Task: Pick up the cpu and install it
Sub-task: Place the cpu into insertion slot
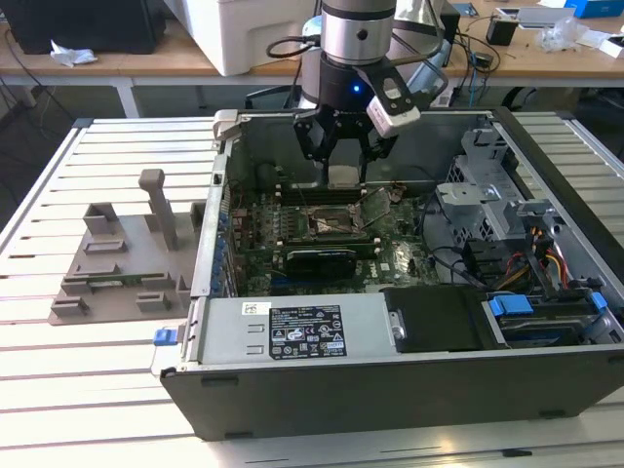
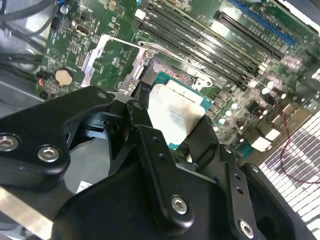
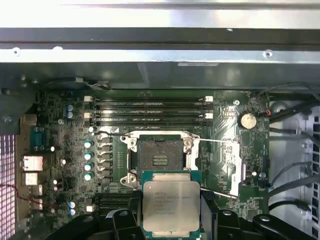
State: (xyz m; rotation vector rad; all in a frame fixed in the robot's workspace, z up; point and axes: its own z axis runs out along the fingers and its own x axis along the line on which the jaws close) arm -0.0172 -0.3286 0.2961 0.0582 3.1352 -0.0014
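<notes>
- Exterior view, closest in: the dark near wall of the open computer case (image 1: 390, 395), sitting on the slatted white surface (image 1: 58, 390).
- Just behind that wall lies the silver power supply (image 1: 292, 331) with its sticker facing up.
- Out on the exterior view's left, well apart from the action, the grey holder tray (image 1: 117, 263) rests on the slats beside the case.
- And there's the arm (image 1: 357, 39), reaching down into the case, jaws pinched on the cpu (image 1: 343, 175), which hangs above the green motherboard (image 1: 390, 258) and over the socket (image 1: 331, 222).
- Second wrist view: the black linkages of the jaws are right up against the lens, and between them sits the cpu (image 2: 172, 117), silvery top plate up, gripped on two opposite sides.
- Beyond it, the socket (image 2: 161, 67) lies open, its metal load plate (image 2: 107, 55) swung back, with the memory slots (image 2: 200, 35) running alongside.
- First wrist view: the cpu (image 3: 171, 205) is clamped between the jaws, green edge showing around the plate.
- It's up off the board, not seated, overlapping the near edge of the socket (image 3: 160, 155), whose contact field is bare.
- Memory slots (image 3: 150, 107) lie past the socket, and a coin battery (image 3: 246, 120) sits off to one side.
</notes>
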